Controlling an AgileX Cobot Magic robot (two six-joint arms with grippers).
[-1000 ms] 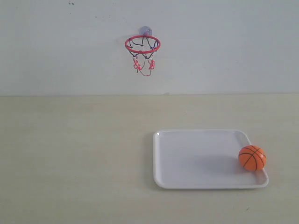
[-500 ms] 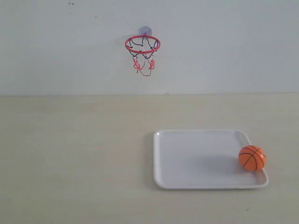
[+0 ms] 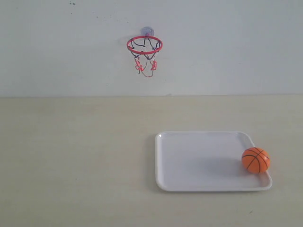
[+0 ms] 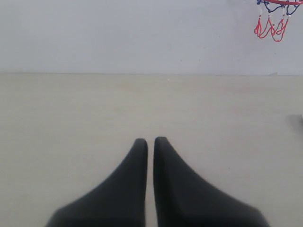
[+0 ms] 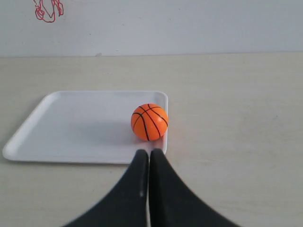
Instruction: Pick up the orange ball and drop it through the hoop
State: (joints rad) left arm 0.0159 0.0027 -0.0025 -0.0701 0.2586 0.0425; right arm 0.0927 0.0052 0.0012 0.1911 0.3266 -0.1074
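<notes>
The orange ball [image 3: 255, 160] rests at the right edge of a white tray [image 3: 189, 161] on the pale table; neither gripper shows in the exterior view. Seen from the right wrist, the orange ball [image 5: 149, 122] lies just beyond my right gripper [image 5: 149, 153], whose black fingers are shut and empty, apart from the ball. The hoop [image 3: 144, 46], a red ring with string net, hangs on the back wall by a clear suction cup. My left gripper [image 4: 150, 141] is shut over bare table, with the hoop's net [image 4: 273, 19] far off at a corner of that view.
The white tray [image 5: 71, 123] sits in the right half of the table. A white wall [image 3: 227, 47] rises behind the table's back edge.
</notes>
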